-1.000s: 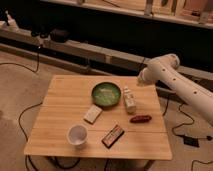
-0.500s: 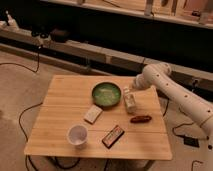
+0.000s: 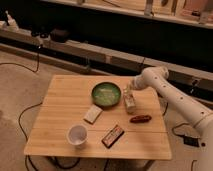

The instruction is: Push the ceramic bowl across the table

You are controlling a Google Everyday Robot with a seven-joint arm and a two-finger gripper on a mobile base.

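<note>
The green ceramic bowl (image 3: 106, 95) sits on the light bamboo table (image 3: 60, 107), at the back middle. It has a dark rim and a paler mottled inside. My gripper (image 3: 128, 92) hangs from the white arm (image 3: 165, 90), which reaches in from the right. The gripper is low over the table, just to the right of the bowl's rim and right above a small pale bottle (image 3: 130, 104). It does not touch the bowl.
A white cup (image 3: 77, 135) stands front left. A pale flat packet (image 3: 92, 114) lies in front of the bowl. A dark snack bar (image 3: 113, 136) lies at the front, a reddish-brown item (image 3: 140, 119) to the right. Cables lie on the floor.
The arm has swung left and down from the table's right edge. The gripper now sits beside the bowl's right rim. The bowl has not visibly moved.
</note>
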